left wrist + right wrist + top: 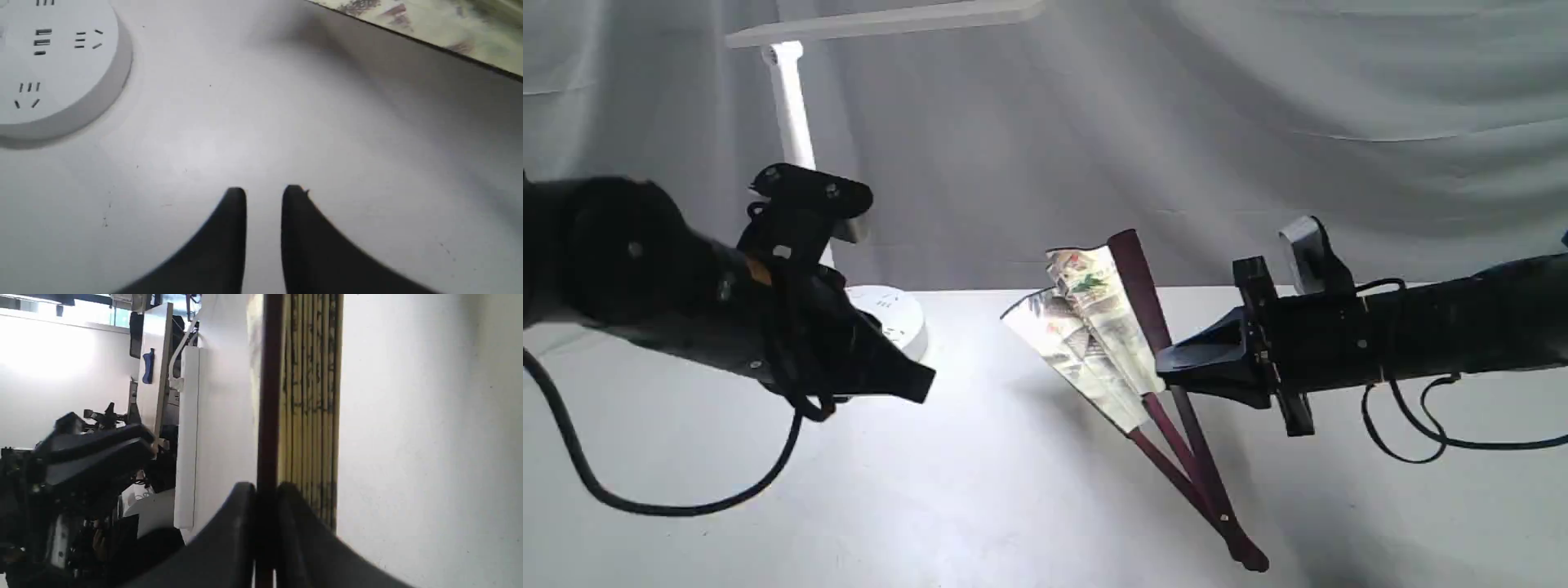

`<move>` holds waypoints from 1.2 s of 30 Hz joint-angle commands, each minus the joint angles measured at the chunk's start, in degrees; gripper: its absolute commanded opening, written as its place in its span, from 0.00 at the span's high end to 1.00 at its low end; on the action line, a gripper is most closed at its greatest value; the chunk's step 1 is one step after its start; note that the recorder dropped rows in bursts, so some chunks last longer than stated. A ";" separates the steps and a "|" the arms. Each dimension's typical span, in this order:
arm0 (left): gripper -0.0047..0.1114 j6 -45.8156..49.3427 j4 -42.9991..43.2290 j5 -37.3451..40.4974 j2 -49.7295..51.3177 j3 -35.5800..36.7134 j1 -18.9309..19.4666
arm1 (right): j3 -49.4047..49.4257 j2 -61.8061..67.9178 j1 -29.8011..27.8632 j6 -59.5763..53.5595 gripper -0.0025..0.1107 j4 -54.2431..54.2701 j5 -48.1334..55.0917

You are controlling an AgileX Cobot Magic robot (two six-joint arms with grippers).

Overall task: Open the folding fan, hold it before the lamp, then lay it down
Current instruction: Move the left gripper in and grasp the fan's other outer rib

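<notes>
The folding fan (1094,327) stands tilted and partly spread, its pivot end (1250,559) down on the white table. My right gripper (1168,363) is shut on its dark maroon guard (267,396), with the folded pleats (310,396) stacked beside it. The lamp stands at the back left: bar head (882,20), slim stem (792,114), round socketed base (894,314). My left gripper (923,384) hovers low between base and fan. Its fingertips (235,200) are a narrow gap apart, with nothing between them. The lamp base (61,61) and a fan edge (429,24) show in the left wrist view.
A white cloth backdrop (1258,122) hangs behind the table (980,506). A black cable (645,502) loops under the left arm and another (1421,441) droops under the right arm. The left arm (94,449) shows in the right wrist view.
</notes>
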 commanded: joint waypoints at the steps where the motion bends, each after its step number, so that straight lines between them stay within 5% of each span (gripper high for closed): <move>1: 0.85 0.27 -2.06 -10.41 -0.67 5.38 0.01 | -0.25 -1.06 -0.01 -0.81 0.98 0.91 0.87; 14: 0.85 -4.87 -2.32 -42.51 -0.67 22.55 0.01 | -0.25 -1.06 -0.01 -0.81 0.98 0.91 0.87; 17: 0.85 -11.33 1.41 -48.49 -0.67 25.34 0.01 | -0.25 -1.06 -0.01 -0.81 0.98 0.91 0.87; 23: 0.91 -31.90 23.96 -56.52 -0.67 28.71 0.01 | -0.25 -1.07 -0.01 -0.81 0.98 0.80 0.87; 28: 0.91 -46.45 24.73 -56.61 0.22 28.89 0.01 | -0.25 -1.07 0.12 -0.81 0.98 0.07 0.87; 36: 0.62 -64.71 30.23 -63.48 7.09 28.77 0.01 | -0.25 -1.07 0.12 0.26 0.98 0.06 0.87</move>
